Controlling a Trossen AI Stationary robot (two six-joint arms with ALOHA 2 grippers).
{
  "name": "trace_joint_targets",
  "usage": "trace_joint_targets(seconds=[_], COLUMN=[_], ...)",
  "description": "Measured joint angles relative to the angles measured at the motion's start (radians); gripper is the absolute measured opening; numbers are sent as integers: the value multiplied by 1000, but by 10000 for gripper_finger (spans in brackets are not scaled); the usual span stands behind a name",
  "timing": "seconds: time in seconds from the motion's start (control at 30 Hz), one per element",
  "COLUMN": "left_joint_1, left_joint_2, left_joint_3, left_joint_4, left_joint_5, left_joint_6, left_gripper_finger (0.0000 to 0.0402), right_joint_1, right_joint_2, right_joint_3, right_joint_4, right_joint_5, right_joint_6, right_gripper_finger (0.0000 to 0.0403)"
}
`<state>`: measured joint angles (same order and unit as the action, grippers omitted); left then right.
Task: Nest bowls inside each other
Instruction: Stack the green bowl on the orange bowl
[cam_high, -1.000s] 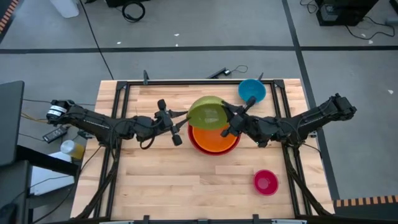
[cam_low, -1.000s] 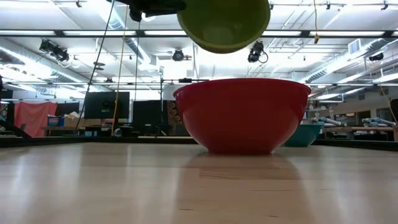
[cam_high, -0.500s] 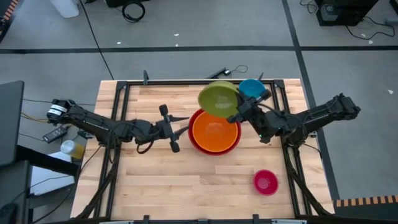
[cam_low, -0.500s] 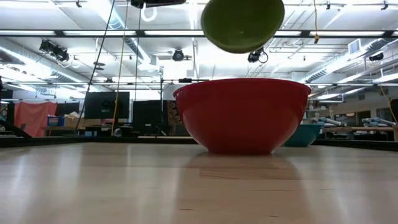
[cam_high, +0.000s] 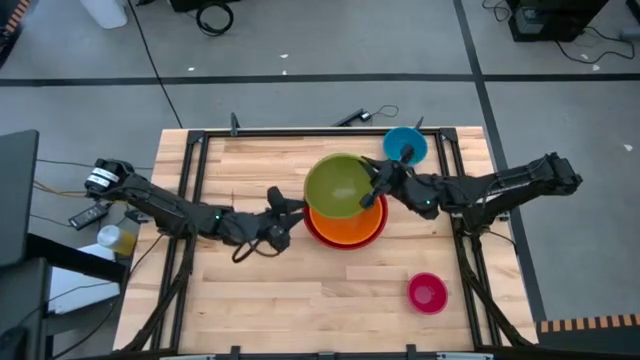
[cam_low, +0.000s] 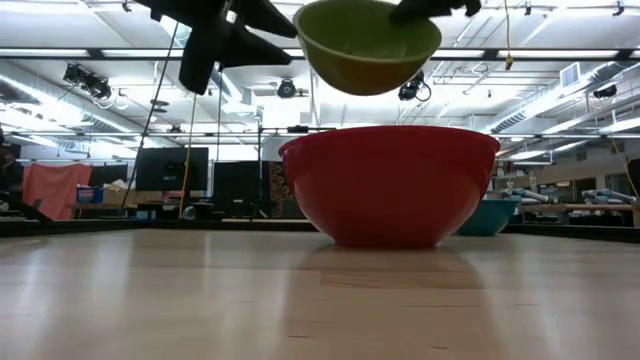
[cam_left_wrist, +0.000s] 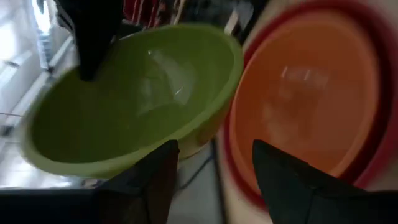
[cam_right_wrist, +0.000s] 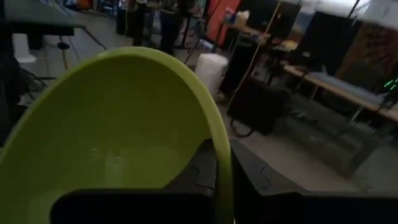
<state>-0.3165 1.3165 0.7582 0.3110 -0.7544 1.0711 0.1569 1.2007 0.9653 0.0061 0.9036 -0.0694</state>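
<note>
The lime green bowl (cam_high: 338, 184) (cam_low: 365, 48) hangs mouth up over the orange bowl (cam_high: 347, 224). The orange bowl sits nested in the red bowl (cam_low: 390, 185) at the table's middle. My right gripper (cam_high: 373, 190) (cam_right_wrist: 222, 180) is shut on the green bowl's right rim. My left gripper (cam_high: 288, 210) (cam_left_wrist: 214, 168) stands open just left of the stack, below the green bowl's left edge, with nothing between its fingers. The blue bowl (cam_high: 405, 146) rests on its base at the far right. The pink bowl (cam_high: 427, 293) does the same at the near right. My right gripper pinches the green bowl's rim (cam_right_wrist: 221, 146) on the bowl's right side, one finger inside the bowl and one outside. The fingers come nearly level from the table's right. The bowl is lifted clear above the orange bowl, mouth up and tipped a little toward the near edge.
Bare wooden table (cam_high: 250, 290) spreads along the near side and the left. A black frame (cam_high: 300, 133) runs along the table's far edge and down both sides. Cables lie on the floor beyond the far edge.
My right gripper swung the green bowl toward the far right, tipped on edge, then brought it back over the orange bowl and rolled it mouth up. My left gripper has rolled, sunk and moved slightly toward the near edge, apart from the bowl's left rim where it stood before.
</note>
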Motion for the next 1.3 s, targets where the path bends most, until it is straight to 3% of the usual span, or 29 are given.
trace_joint_targets(seconds=[0.13,0.27,0.37,0.53,0.63,0.77,0.93,1.17,1.3], left_joint_1=[-32,-37,-28,-14,9,69,114,86,61], left_joint_2=[8,13,24,41,56,91,146,187,224], left_joint_3=[0,0,26,62,82,125,197,321,354], left_joint_4=[8,70,91,56,-44,-167,-200,-362,-473], left_joint_5=[-119,-79,-48,-5,-3,-4,4,189,229], left_joint_6=[217,408,441,399,368,295,206,4,-126], left_gripper_finger=[203,196,192,188,188,185,154,105,96], right_joint_1=[-73,-157,-205,-254,-273,-294,-330,-393,-381], right_joint_2=[-4,-2,8,31,32,40,72,142,197], right_joint_3=[0,0,0,1,4,75,228,280,244], right_joint_4=[-58,-99,-143,-157,-171,-294,-562,-753,-745], right_joint_5=[-167,-356,-430,-530,-557,-582,-658,-872,-878], right_joint_6=[134,225,279,309,311,315,367,424,439], right_gripper_finger=[23,23,23,23,23,24,24,24,26])
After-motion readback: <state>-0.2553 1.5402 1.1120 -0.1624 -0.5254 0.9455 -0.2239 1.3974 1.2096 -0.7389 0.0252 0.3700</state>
